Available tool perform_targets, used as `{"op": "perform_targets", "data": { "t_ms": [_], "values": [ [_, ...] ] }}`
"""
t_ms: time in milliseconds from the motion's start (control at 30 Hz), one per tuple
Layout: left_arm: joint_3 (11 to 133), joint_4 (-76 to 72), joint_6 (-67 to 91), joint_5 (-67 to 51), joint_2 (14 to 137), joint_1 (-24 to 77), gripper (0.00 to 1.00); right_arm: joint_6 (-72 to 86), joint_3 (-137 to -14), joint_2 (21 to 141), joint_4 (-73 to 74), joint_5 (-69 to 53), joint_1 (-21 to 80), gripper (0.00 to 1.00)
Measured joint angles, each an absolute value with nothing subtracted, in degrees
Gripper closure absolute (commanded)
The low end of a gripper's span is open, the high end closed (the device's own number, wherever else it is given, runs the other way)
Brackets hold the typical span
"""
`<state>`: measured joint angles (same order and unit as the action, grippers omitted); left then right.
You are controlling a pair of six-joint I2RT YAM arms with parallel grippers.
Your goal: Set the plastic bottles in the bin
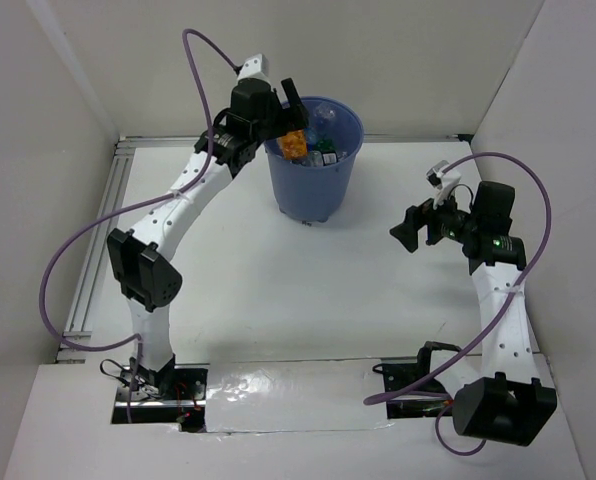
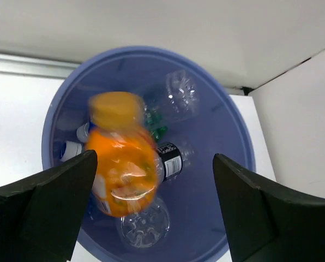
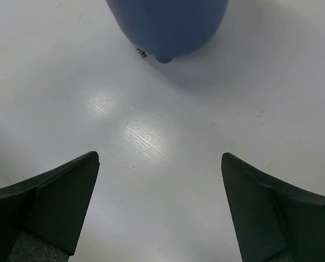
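Observation:
The blue bin (image 1: 313, 190) stands at the back of the table. My left gripper (image 1: 289, 112) hangs open over its mouth. In the left wrist view the orange bottle (image 2: 121, 158) is motion-blurred between the spread fingers of my left gripper (image 2: 154, 158), free of both, above the other bottles in the bin. Inside lie a clear bottle (image 2: 179, 95), another clear one (image 2: 143, 226), a green one (image 2: 156, 124) and a dark-labelled one (image 2: 170, 158). The orange bottle shows at the rim from above (image 1: 295, 145). My right gripper (image 1: 410, 232) is open and empty over bare table (image 3: 160, 157).
The bin's base (image 3: 168, 22) shows at the top of the right wrist view. White walls close in the table on the left, back and right. An aluminium rail (image 1: 98, 240) runs along the left edge.

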<state>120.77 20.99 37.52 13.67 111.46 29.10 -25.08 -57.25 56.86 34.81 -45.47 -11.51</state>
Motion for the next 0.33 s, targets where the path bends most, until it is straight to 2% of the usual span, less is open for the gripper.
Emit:
{"op": "perform_targets", "data": {
  "t_ms": [167,333],
  "values": [
    [119.3,20.1,34.3,13.1,107.1,29.1,0.0,-18.6,-57.3,56.9,34.5,-39.0,-11.1,0.0],
    [104.1,15.7,29.7,10.3,88.6,30.1,0.0,-13.9,-57.2,56.6,33.4,-31.8,-11.1,0.0]
  ]
}}
